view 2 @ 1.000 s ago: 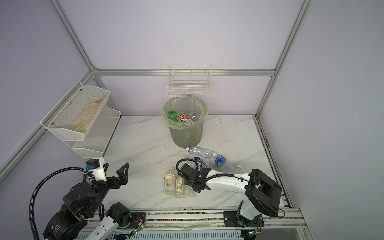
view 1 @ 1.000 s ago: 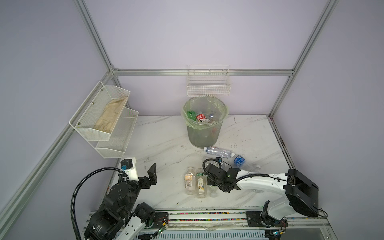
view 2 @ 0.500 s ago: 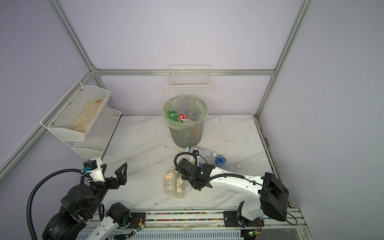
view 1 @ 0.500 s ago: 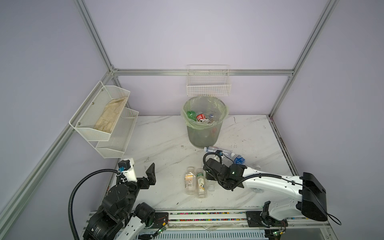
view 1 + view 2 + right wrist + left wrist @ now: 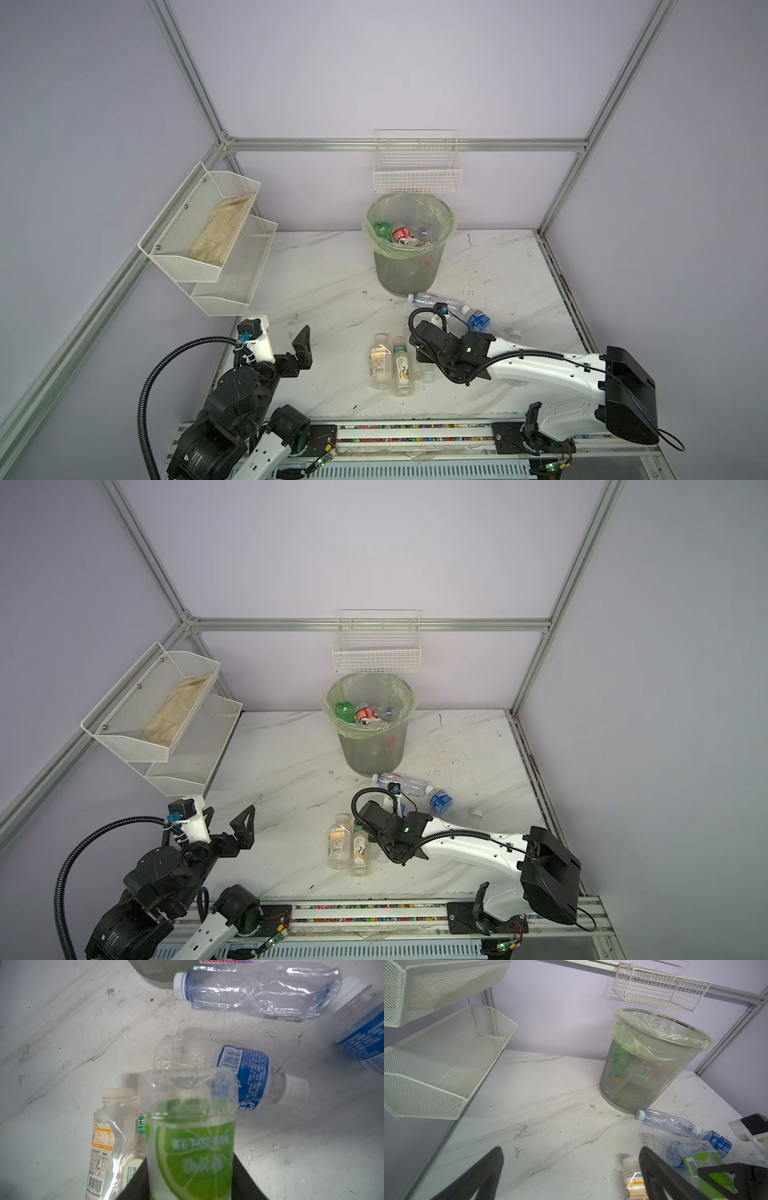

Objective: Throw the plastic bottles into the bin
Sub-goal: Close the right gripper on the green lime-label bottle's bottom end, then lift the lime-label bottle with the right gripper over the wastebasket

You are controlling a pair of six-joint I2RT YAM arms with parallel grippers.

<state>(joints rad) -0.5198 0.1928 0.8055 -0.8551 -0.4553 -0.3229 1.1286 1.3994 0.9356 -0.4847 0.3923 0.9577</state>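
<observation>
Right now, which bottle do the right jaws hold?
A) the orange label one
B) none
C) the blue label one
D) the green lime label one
D: in the right wrist view the right jaws sit closed against both sides of the green lime label bottle.

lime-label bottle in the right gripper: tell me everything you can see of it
The lime-label bottle is clear thin plastic with a bright green wrap that shows a lime slice, white print and a barcode. Its bare, dented base end points away from the right wrist camera, and its cap end shows below the right gripper, toward the front of the table. The right gripper is shut on it, clamping both sides of the label. It lies low over the marble table, close beside other bottles. Whether it is lifted cannot be told.
</observation>
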